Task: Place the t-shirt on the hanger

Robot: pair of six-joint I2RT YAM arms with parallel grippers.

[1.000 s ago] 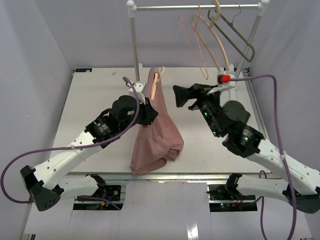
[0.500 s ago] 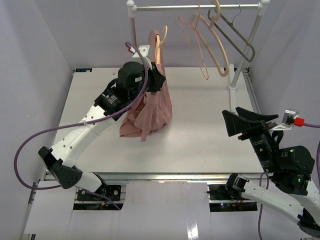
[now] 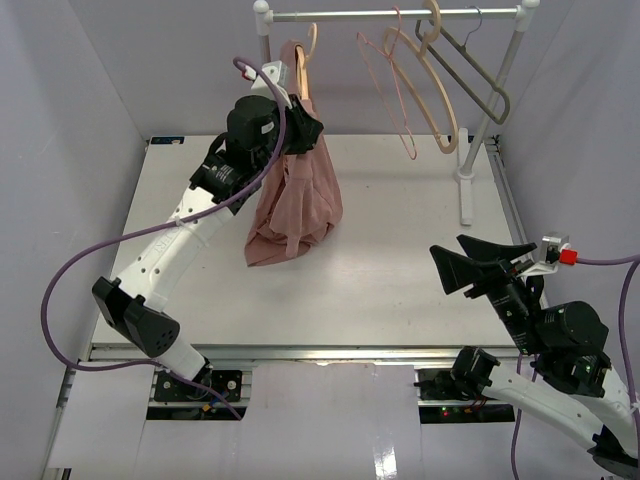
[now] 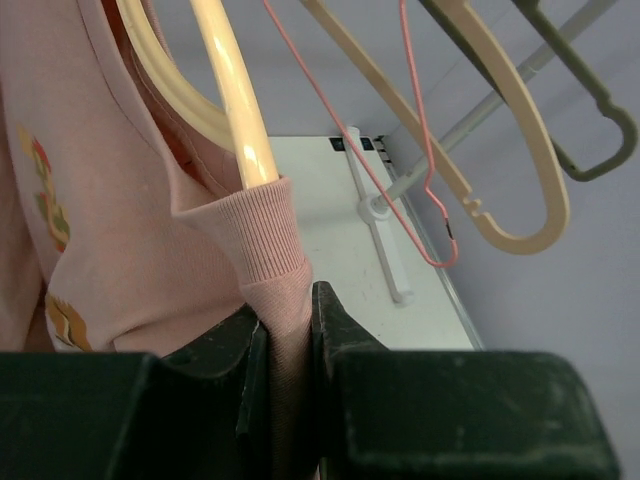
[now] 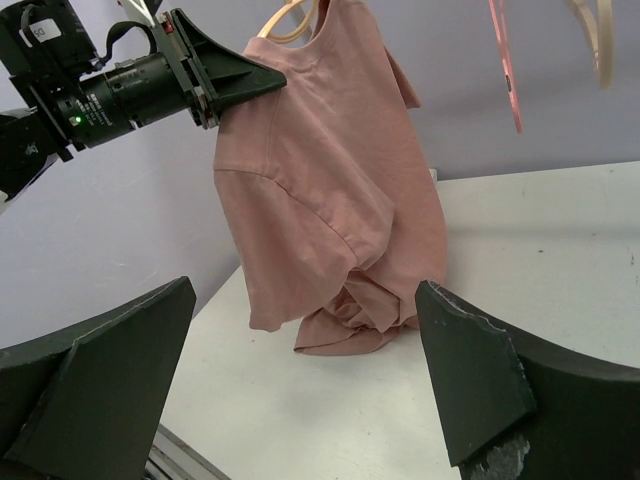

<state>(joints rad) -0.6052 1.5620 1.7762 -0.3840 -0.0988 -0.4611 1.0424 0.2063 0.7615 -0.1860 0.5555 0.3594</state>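
The dusty-pink t-shirt hangs on the pale beige hanger, whose hook stands just under the rail. My left gripper is raised high and is shut on the shirt's ribbed collar, right beside the hanger's arm. Whether the hook rests on the rail I cannot tell. The shirt's lower end lies bunched on the table. My right gripper is open and empty at the near right, well clear of the t-shirt; it faces the left gripper.
The clothes rail spans the back on two white posts. On it hang a thin pink wire hanger, a second beige hanger and a grey angular hanger. The white table ends at grey walls.
My left arm has lifted the t-shirt and hanger up and back toward the rail. The right gripper has pulled back to the near right, still open.
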